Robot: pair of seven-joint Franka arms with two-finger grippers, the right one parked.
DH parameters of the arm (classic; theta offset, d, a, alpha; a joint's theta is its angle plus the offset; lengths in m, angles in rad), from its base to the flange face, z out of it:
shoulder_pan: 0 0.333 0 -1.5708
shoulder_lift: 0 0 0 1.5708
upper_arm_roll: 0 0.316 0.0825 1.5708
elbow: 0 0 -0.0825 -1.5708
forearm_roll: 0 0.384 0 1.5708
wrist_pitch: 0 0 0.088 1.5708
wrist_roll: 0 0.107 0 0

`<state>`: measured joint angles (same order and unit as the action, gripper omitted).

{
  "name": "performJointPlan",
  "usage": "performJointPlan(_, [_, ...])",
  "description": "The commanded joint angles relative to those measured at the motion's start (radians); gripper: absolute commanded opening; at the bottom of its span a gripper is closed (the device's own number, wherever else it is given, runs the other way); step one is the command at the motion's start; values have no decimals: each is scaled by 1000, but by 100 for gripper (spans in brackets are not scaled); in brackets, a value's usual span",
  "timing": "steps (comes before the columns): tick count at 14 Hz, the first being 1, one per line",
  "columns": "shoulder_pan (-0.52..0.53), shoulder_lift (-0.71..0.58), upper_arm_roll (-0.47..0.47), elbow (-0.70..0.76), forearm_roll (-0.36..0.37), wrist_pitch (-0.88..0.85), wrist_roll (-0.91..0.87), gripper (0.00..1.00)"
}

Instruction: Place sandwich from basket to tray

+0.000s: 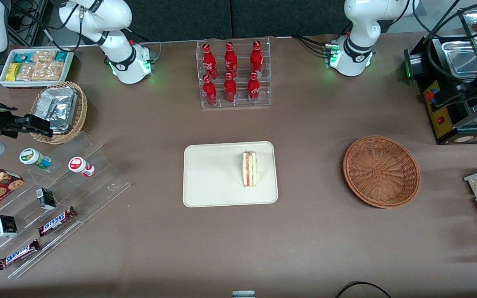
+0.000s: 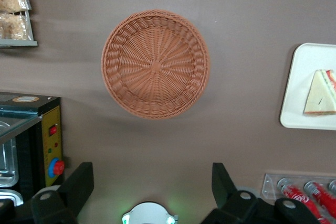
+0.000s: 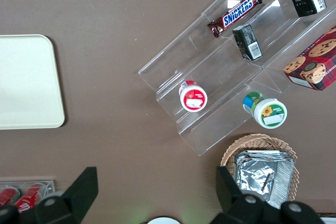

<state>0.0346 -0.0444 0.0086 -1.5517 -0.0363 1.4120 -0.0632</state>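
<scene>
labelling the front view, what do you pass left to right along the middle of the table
tray → sandwich on it → basket, empty; the gripper hangs open above the table beside the basket.

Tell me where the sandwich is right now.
The sandwich lies on the tray, at its end nearer the empty basket. The open gripper hangs above the table beside the basket, holding nothing.

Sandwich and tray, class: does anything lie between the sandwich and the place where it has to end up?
Nothing does. The sandwich already lies on the tray, and the basket holds nothing. The gripper is open above the table beside the basket, holding nothing.
</scene>
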Motion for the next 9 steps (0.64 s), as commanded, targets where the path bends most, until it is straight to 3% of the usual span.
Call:
performJointPlan(1, [-7,-46,1,-53,-11,24,22,99])
performJointPlan(7, [-16,-15,-1,22,-8,7,33,99])
performJointPlan(9, [-77,-15,36,16,9,5,26,99])
